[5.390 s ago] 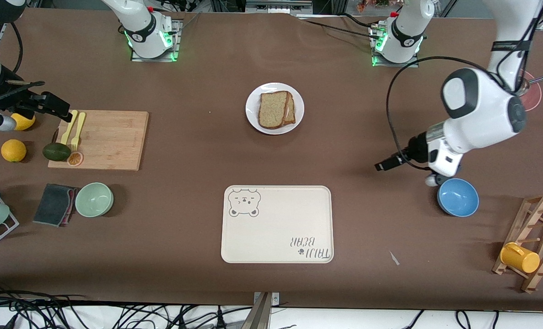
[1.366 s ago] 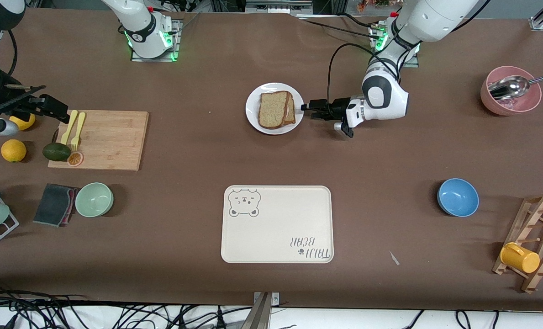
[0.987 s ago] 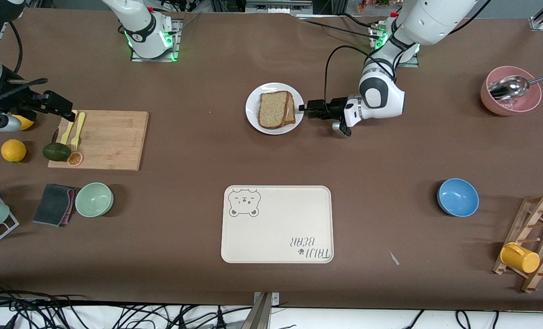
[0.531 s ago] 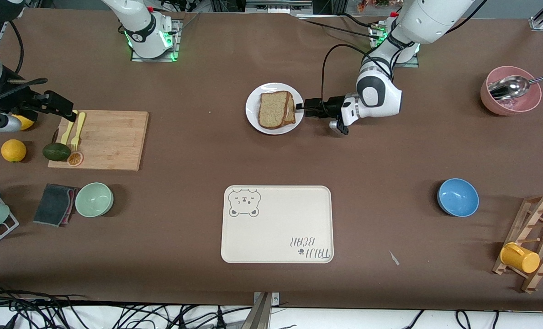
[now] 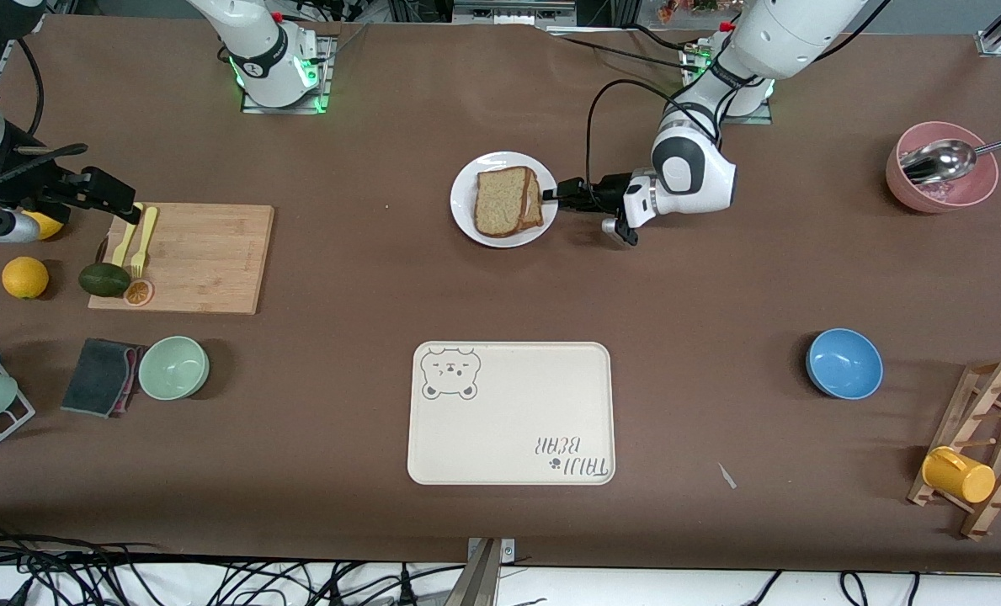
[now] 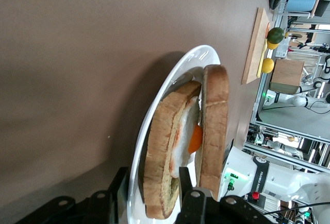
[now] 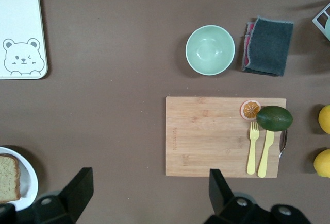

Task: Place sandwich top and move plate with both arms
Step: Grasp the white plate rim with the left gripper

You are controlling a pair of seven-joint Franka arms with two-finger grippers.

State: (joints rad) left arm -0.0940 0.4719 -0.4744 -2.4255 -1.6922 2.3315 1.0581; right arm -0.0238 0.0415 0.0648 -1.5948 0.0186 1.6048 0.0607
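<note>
With the sandwich top point(image 5: 500, 202) already on, the left gripper point(image 5: 553, 194) straddles the plate point(image 5: 465, 220) rim at upper centre, not visibly clamped, while the right gripper point(image 5: 117, 200) waits open-jawed.

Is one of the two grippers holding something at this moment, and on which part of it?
The left gripper is closing on the plate at the rim toward its own arm's end; a firm hold cannot be told. The right gripper waits open above the cutting board, holding nothing.

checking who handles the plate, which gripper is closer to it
Left. The left gripper is at the plate's rim, toward the left arm's end, fingers straddling it. The right gripper waits open over the cutting board, toward the right arm's end.
</note>
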